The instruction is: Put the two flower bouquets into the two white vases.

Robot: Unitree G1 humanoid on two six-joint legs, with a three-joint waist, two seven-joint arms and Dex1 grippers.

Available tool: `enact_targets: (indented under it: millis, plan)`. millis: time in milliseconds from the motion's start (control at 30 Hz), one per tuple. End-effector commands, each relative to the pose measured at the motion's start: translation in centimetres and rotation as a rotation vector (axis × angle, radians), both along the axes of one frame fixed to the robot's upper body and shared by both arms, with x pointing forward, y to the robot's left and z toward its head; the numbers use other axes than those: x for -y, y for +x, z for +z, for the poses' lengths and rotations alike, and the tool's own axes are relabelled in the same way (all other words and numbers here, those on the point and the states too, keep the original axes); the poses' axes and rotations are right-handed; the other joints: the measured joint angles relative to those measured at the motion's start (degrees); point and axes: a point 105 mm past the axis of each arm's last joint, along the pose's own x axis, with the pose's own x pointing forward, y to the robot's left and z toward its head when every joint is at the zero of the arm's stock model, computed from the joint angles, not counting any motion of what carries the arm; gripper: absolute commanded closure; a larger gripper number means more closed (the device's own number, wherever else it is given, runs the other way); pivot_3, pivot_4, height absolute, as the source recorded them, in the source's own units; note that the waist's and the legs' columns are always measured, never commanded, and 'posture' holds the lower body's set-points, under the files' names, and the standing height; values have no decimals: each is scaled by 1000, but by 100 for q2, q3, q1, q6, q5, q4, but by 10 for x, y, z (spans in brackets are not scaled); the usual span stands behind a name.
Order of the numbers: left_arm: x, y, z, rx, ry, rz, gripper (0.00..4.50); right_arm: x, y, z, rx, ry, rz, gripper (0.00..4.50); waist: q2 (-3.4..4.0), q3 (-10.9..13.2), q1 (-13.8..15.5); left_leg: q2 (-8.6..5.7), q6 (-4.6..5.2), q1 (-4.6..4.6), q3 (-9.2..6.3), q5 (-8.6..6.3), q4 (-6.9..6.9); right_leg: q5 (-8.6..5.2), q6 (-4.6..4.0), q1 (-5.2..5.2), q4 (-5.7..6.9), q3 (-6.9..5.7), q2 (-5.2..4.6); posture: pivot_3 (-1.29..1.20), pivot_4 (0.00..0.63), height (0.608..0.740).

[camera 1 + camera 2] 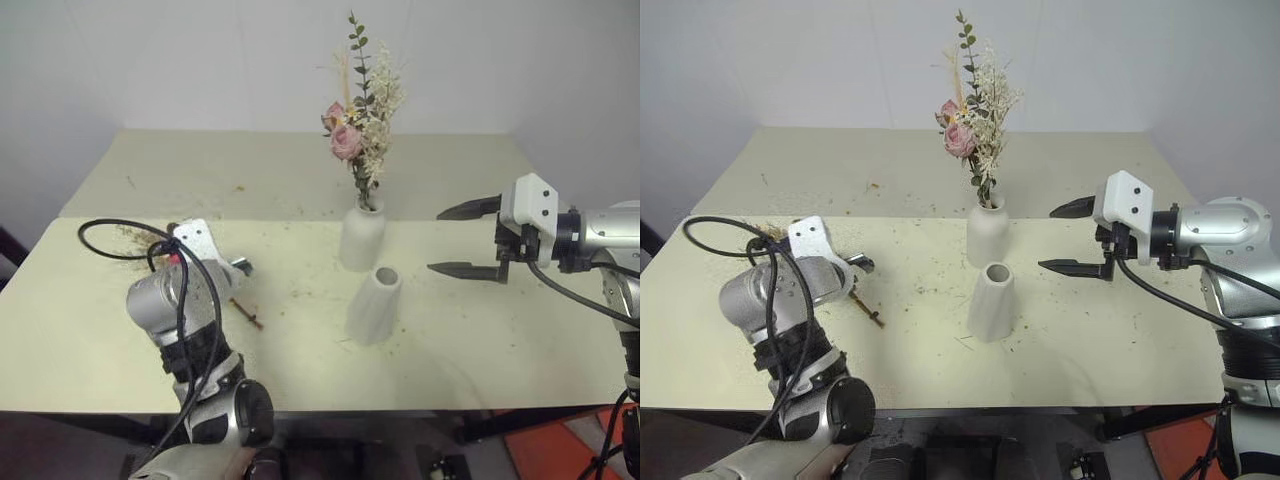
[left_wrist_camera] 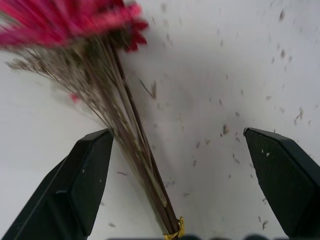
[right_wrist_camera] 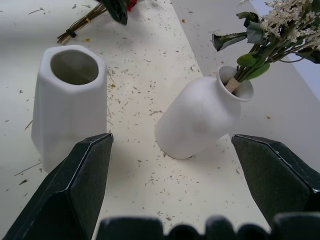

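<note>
The pale pink rose bouquet [image 1: 352, 130] stands upright in the bottle-shaped white vase [image 1: 361, 238] at the table's middle. Just in front of it stands the cone-like white vase [image 1: 375, 305], with nothing in its mouth [image 3: 74, 66]. The magenta bouquet [image 2: 131, 135] lies flat on the table at the left, with its tied stem ends [image 1: 246, 313] sticking out from under my left hand. My left gripper [image 2: 176, 134] is open and points down, one finger on each side of those stems, not touching them. My right gripper [image 1: 436, 240] hovers open to the right of both vases.
Dried bits of plant litter the cream table [image 1: 480, 330]. A seam [image 1: 280, 219] runs across the tabletop behind the vases. A black cable [image 1: 110, 228] loops over my left wrist. A white wall stands behind the table.
</note>
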Motion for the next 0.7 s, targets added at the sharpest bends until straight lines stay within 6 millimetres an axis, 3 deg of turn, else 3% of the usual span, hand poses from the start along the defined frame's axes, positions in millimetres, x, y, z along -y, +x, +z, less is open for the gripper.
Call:
enact_targets:
  millis: [33,167,533,700]
  plan:
    - [19,7,10,22,-30,-72,0,5,-4,14,60,6,-30,19,0,0,2,-1,0,-1,0,0,0,0,0,0,-1,0,-1,0,150,740]
    - [19,10,6,-14,-57,-70,820,6,-5,10,60,-1,-48,0,0,0,7,-2,0,-2,-1,0,0,0,1,0,-1,0,-3,0,150,740]
    - [7,8,1,-54,-69,-3,4363,8,-3,9,54,16,-80,0,0,0,0,-2,-3,2,-1,1,0,1,1,0,4,1,-2,0,150,740]
    - [-5,6,18,18,29,21,4465,10,-7,10,50,26,-88,0,-1,0,4,-2,-5,0,-2,2,0,1,2,0,4,0,-2,0,150,740]
